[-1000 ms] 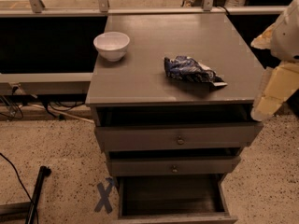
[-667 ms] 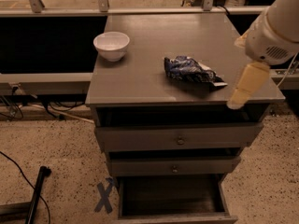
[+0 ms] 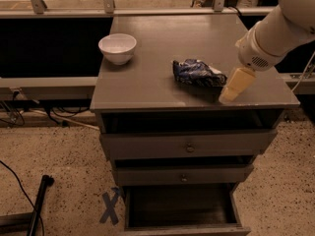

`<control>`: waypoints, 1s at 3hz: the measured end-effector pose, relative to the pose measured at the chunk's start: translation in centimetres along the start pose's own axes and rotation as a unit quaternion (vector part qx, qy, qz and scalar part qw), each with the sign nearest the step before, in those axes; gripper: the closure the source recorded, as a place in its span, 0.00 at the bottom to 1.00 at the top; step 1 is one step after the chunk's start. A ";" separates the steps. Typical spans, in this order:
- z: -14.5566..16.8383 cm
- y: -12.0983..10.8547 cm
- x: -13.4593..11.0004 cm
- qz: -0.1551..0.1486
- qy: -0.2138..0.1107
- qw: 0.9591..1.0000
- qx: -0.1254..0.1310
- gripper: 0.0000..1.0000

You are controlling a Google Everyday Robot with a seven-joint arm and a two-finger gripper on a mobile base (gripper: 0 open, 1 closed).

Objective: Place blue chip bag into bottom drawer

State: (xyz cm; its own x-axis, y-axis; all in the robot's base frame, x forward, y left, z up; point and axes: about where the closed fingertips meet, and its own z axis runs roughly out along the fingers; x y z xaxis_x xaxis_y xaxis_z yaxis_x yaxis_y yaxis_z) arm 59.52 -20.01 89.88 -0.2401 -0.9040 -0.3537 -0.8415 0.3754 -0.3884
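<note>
The blue chip bag (image 3: 196,73) lies crumpled on the grey cabinet top (image 3: 147,82), right of centre. My gripper (image 3: 230,95) hangs from the white arm (image 3: 275,31) on the right. It is tilted down to the left, just right of the bag and low over the top's front right part. It holds nothing that I can see. The bottom drawer (image 3: 182,206) is pulled out at the foot of the cabinet, and its dark inside shows. The two shallower drawers (image 3: 189,145) above it are slightly pulled out.
A white bowl (image 3: 117,47) stands at the cabinet top's left edge. A metal rail (image 3: 147,13) runs behind the cabinet. On the speckled floor lie a blue tape cross (image 3: 110,206), a black bar (image 3: 37,206) and cables (image 3: 15,114) at the left.
The arm has swung in from the right edge toward the left and forward. The gripper is now over the cabinet top beside the bag. The bag and drawers have not moved.
</note>
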 end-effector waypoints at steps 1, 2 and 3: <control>-0.2 0.6 -0.6 0.004 -0.012 1.000 -0.010 0.00; 0.1 1.8 -0.3 0.007 0.001 1.000 -0.022 0.00; 0.8 2.7 1.4 0.009 0.036 0.999 -0.021 0.18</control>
State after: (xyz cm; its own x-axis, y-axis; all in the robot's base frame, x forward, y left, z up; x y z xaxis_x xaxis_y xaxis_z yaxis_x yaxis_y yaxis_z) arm 57.33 -20.05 87.62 -0.2884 -0.9103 -0.2970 -0.8556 0.3842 -0.3469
